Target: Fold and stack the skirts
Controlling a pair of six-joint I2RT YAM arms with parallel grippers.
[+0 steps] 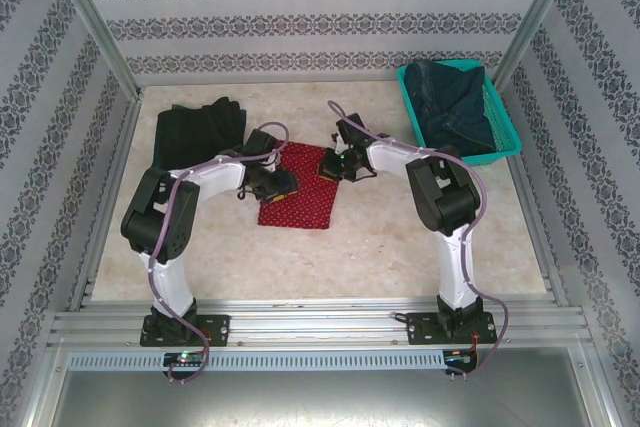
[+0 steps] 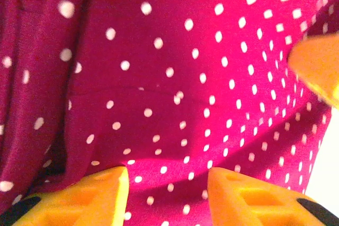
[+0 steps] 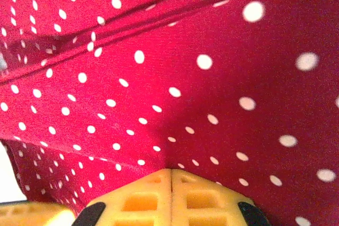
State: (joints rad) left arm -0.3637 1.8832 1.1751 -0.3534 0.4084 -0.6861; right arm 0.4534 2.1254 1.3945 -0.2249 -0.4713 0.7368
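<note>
At the near edge of the table [image 1: 400, 247], the two arm bases are bolted at about 7 and 5 o'clock, and both arms lean in toward the middle. Just past them, at the centre of the top view, the red skirt [image 1: 300, 205] lies on the pale surface, a dotted panel with its longer side running from 6 toward 12 o'clock.

The left gripper [image 1: 272, 181] is over the middle of the skirt's left side. In its own wrist view the left gripper [image 2: 167, 175] has its yellow fingers [image 2: 100, 194] spread, with the red skirt [image 2: 175, 67] running loose and lightly creased between them. A yellow finger of the other arm enters that view at 3 o'clock.

The right gripper [image 1: 336, 165] sits on the skirt's 1 o'clock corner, near the left one but not touching it. In the right wrist view the right gripper [image 3: 172, 174] has its fingers pressed tight together, and the red skirt [image 3: 159, 78] rises in a ridge to their tips, pinched there.

Farther back, at 10 o'clock, the black skirt [image 1: 195, 132] lies spread out, just beside the red one. At 2 o'clock, against the far right wall, a teal basket [image 1: 470, 159] holds the denim skirts [image 1: 450, 102], heaped in dark blue folds.
</note>
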